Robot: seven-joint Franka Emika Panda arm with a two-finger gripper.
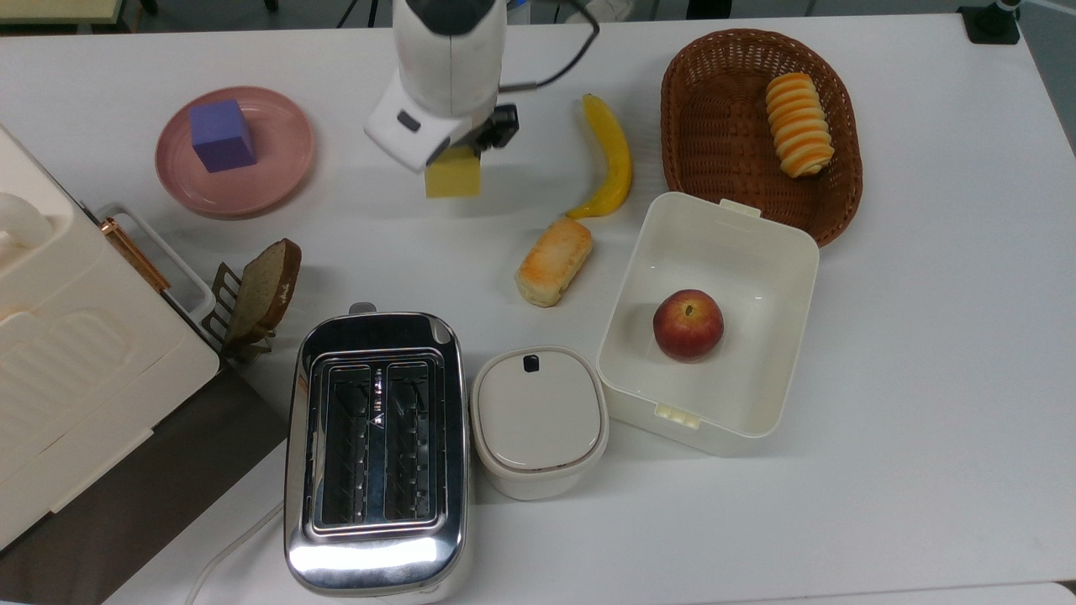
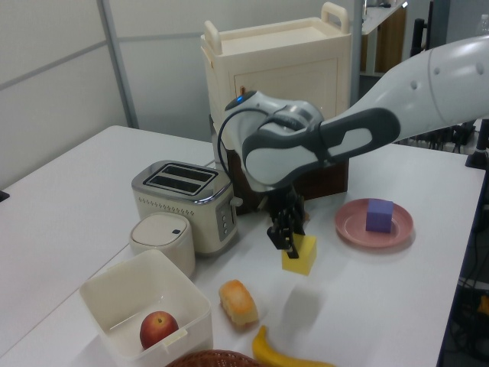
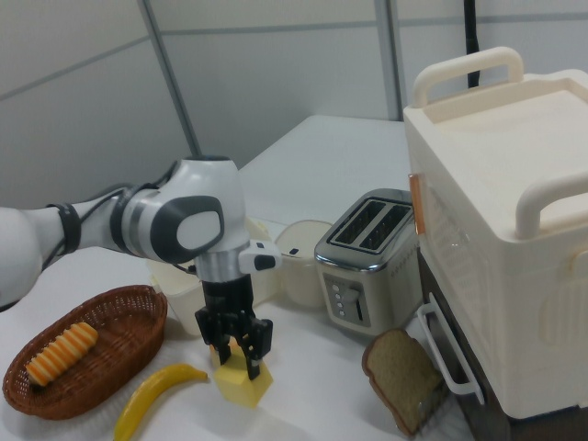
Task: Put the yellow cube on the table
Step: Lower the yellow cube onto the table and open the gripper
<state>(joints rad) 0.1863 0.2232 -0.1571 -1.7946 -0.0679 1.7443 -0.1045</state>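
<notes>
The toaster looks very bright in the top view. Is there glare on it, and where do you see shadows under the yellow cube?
Top view: the toaster carries a white glare band along its near chrome edge. Left view: a soft grey shadow lies on the table just in front of the yellow cube, which the gripper holds. Right view: the cube's shadow is faint and hard to make out.

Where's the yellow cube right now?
The yellow cube is in the gripper, low over the table, between the pink plate and the banana in the top view.
</notes>
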